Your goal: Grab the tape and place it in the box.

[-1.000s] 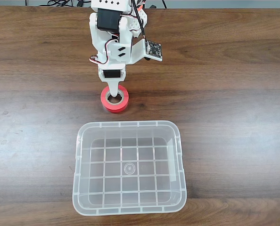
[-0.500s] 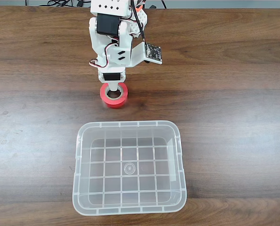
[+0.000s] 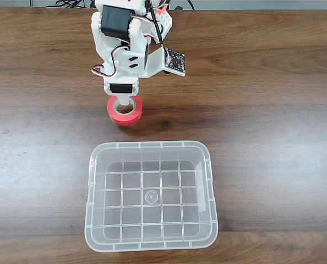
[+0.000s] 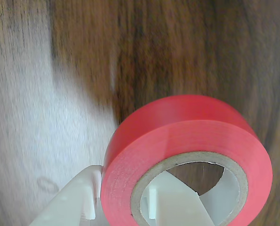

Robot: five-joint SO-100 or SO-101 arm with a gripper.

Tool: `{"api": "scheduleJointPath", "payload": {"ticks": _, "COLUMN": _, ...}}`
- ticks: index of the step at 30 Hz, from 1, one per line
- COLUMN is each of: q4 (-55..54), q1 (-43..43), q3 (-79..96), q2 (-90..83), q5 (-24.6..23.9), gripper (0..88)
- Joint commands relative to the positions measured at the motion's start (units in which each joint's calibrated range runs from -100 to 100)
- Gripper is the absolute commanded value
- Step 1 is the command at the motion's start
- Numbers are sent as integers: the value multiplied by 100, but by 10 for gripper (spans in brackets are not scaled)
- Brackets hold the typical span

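Dark wooden table carries the box at its near edge and, towards the far edge, the tape pinched through its core by the gripper, a shallow one-wall hold that might slip in transit.

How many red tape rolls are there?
1. The tape sits in the gripper, one finger through its core, above the wooden table, beyond the empty box in the fixed view.
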Motion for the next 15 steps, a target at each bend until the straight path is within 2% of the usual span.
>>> {"api": "scheduleJointPath", "payload": {"ticks": 1, "q4": 861, "q1": 182, "q3": -1334, "q2": -476, "q5": 19, "gripper": 21}}
{"api": "scheduleJointPath", "payload": {"ticks": 8, "q4": 1957, "q1": 72, "q3": -1983, "q2": -1691, "q5": 19, "gripper": 21}}
{"api": "scheduleJointPath", "payload": {"ticks": 15, "q4": 2317, "q1": -360, "q3": -1939, "q2": -2431, "q5": -18, "gripper": 21}}
